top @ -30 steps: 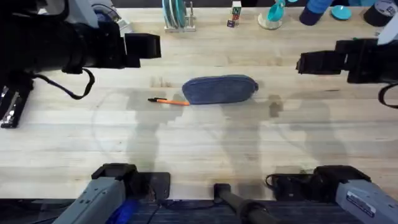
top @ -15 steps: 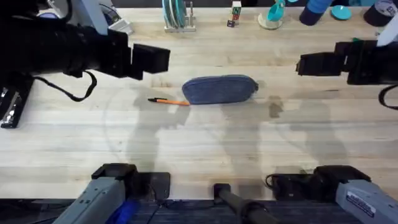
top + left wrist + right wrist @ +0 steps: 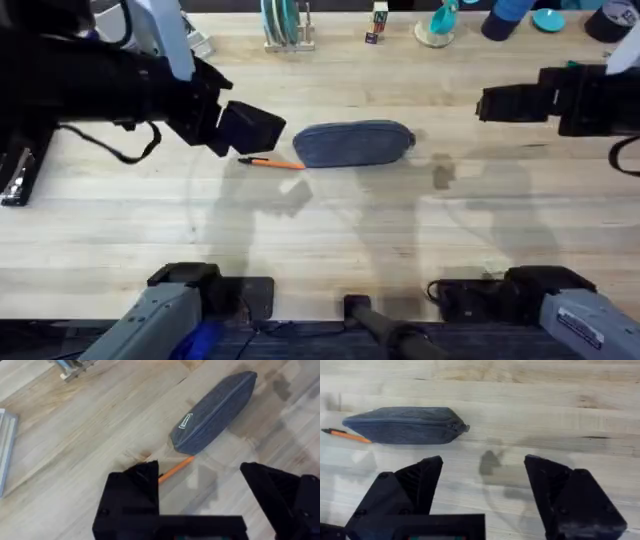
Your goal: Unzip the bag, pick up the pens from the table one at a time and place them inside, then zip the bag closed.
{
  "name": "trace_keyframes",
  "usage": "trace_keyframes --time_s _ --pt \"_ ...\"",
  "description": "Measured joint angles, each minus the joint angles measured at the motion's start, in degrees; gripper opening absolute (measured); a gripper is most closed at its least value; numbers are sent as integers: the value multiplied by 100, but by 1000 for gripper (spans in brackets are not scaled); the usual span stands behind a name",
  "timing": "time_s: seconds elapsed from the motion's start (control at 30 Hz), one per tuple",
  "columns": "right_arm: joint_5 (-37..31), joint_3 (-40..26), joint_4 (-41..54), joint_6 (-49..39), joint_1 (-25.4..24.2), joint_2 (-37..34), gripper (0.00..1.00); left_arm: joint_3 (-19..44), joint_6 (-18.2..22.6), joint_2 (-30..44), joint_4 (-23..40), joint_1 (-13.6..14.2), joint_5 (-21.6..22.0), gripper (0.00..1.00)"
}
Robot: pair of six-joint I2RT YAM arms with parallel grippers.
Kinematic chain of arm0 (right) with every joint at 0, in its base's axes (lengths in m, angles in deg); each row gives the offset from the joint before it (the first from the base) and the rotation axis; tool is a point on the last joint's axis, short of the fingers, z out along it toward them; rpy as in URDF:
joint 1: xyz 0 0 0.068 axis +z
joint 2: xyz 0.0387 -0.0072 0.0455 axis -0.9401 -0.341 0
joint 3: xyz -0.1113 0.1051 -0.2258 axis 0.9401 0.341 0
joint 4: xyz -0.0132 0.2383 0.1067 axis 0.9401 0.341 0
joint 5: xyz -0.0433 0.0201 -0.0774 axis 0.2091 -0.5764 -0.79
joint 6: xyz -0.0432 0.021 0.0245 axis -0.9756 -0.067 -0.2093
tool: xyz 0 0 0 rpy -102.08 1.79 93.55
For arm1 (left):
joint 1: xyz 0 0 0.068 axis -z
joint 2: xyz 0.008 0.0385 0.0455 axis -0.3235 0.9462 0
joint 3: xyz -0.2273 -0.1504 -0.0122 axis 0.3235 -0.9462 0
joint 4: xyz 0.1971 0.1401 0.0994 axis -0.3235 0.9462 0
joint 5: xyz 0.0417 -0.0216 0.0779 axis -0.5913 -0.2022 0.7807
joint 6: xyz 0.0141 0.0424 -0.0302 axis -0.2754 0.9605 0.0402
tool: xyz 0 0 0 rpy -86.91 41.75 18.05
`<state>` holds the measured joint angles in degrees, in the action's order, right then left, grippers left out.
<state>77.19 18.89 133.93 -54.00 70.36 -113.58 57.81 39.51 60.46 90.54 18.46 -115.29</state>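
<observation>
Where left gripper (image 3: pixel 250 128) overlaps | pen (image 3: pixel 272 163) end hidden | bag (image 3: pixel 354 143) zipped

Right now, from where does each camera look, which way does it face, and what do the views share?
Overhead: fixed above the arm bases, facing down and forward over the table; both arms show, the left hand near the pen.
Left wrist: on the left arm, looking down past its open fingers at the pen and the whole bag.
Right wrist: on the right arm, looking past its open hand at the bag's zipper-pull end.
Shared: all three show bag and pen.
</observation>
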Motion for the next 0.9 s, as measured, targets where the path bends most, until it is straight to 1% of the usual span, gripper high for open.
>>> trace_keyframes --time_s 0.07,0.13,0.23,0.3,0.4,0.47,0.6,0.77,0.9 --pt "0 0 0 0 0 0 996 1 263 157 -1 -152 -209 991" --pt "1 0 0 0 0 0 996 0 526 307 2 -369 -464 991" --pt "2 0 0 0 0 0 996 0 976 524 82 -784 -955 990" --pt "2 -1 0 0 0 0 996 1 1240 632 115 -1010 -1254 992" --pt "2 -2 0 0 0 0 996 1 1623 766 111 -1256 -1665 991" --pt "2 -2 0 0 0 0 996 0 1876 865 111 -1327 -1859 991" --pt "2 -2 0 0 0 0 996 2 2441 1155 213 -1340 -2175 990" --pt "2 -2 0 0 0 0 996 2 3297 1784 434 -1340 -2586 991" --pt "2 -2 0 0 0 0 996 2 3851 2337 493 -1340 -2745 991"
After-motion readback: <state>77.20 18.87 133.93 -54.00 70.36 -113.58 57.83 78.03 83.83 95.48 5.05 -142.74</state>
